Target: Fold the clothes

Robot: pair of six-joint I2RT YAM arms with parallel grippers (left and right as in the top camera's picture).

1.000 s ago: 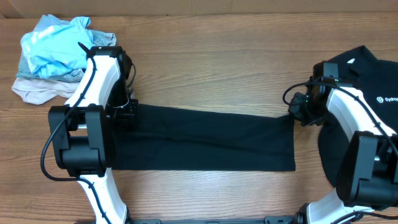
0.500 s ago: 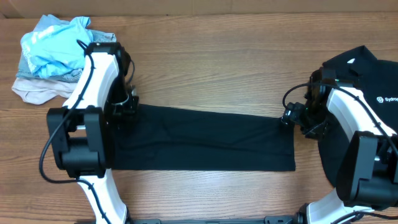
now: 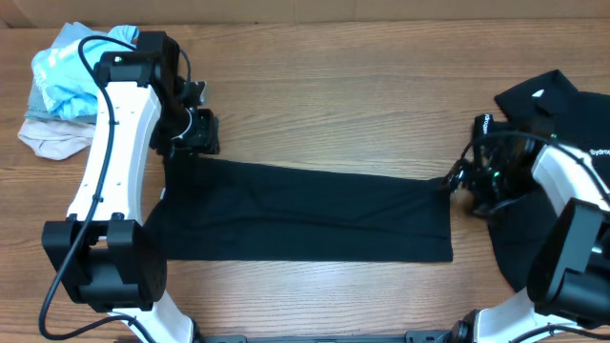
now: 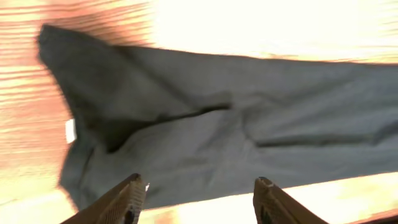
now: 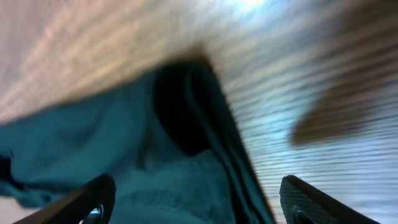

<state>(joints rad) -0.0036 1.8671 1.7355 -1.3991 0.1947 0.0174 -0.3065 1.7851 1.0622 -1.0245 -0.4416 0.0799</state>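
Across the wooden tabletop [image 3: 334, 95] a plain black shirt [image 3: 305, 214] is spread as a long flat band. This is judged to be a lengthwise fold already made, so that end-to-end folds can follow. Off the right end of this shirt a collared black shirt [image 3: 534, 95] with white lettering is laid, partly covered by the right arm. It is apparently kept apart as a separate item, though whether it is finished or waiting cannot be told. Well beyond the plain shirt's left end, a crumpled pile [image 3: 62, 81] of light-blue, grey and beige garments is heaped, evidently unfolded.

The left gripper [image 3: 195, 133] is held over the plain shirt's far left corner, its fingers parted with nothing between them. The right gripper [image 3: 457, 186] is held at the far right corner, likewise spread wide and empty. With neither end gripped, the cloth lies free and flat. In the left wrist view a small white neck label [image 4: 70, 130] is seen near the plain shirt's left end.
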